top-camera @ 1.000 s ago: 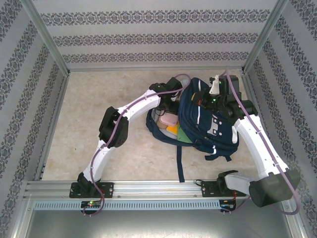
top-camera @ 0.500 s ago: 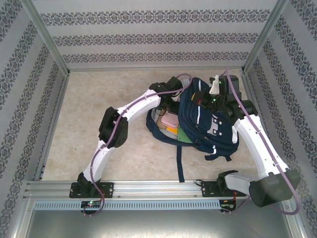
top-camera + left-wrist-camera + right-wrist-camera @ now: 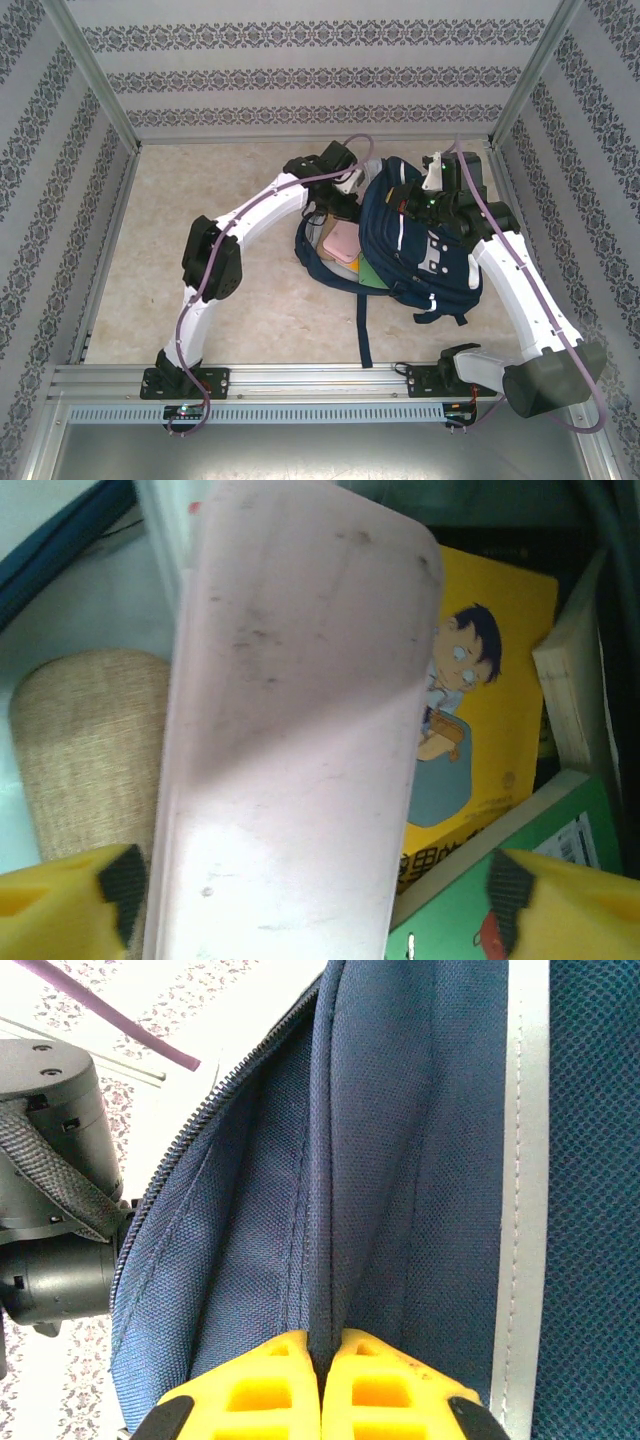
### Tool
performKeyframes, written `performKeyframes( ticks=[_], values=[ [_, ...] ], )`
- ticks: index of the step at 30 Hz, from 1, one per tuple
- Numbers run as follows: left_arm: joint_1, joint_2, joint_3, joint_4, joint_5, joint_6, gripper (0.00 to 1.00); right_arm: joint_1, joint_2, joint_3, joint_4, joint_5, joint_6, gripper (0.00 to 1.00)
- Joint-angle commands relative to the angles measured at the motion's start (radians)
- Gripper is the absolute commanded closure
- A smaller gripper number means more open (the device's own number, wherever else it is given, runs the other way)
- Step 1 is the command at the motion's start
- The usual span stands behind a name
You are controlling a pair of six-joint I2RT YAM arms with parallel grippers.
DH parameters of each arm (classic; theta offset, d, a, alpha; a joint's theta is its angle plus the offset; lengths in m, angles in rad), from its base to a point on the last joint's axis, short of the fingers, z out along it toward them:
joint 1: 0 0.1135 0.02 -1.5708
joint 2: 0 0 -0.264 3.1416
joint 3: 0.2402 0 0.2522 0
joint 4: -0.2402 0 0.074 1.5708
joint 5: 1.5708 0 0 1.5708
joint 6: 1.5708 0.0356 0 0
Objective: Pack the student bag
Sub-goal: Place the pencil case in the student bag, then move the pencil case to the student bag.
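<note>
Navy student bag (image 3: 420, 240) lies at 3 o'clock on the table (image 3: 221, 320), mouth toward 9 o'clock. Right gripper (image 3: 322, 1360) pinches its fabric; left gripper (image 3: 315, 895) has fingers spread astride a pink case (image 3: 300, 730) — best withdrawn straight, unsnagged.

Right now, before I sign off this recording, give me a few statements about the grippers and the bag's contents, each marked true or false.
1. The right gripper is shut on a fold of the student bag. True.
2. The left gripper is clamped shut on the pink case. False: its jaws stand open on either side of the case, with the right finger well clear of it.
3. A yellow book with a cartoon boy on it lies partly under the pink case. True.
4. The student bag is zipped shut. False: it is open, with the pink case and a green book showing inside.
</note>
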Motion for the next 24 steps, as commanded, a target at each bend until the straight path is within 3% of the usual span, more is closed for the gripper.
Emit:
performKeyframes(
  ticks=[1,6,7,17,24],
  values=[
    [0.059,-0.049,-0.077,0.096,-0.015,-0.11,0.24,0.017,-0.045,0.019,0.131,-0.04,-0.002,0.98],
    [0.074,0.062,0.028,-0.022,-0.092,-0.105,0.64,0.017,-0.047,0.01,0.137,-0.042,0.005,0.97],
    [0.073,0.1,0.064,-0.052,-0.088,-0.101,0.67,0.017,-0.045,0.011,0.138,-0.042,0.005,0.97],
    [-0.019,0.254,0.221,-0.106,-0.003,-0.035,0.63,0.018,-0.048,0.011,0.133,-0.04,0.004,0.97],
    [-0.069,0.241,0.256,-0.113,0.024,0.001,0.56,0.019,-0.044,0.014,0.135,-0.04,0.004,0.97]
  ],
)
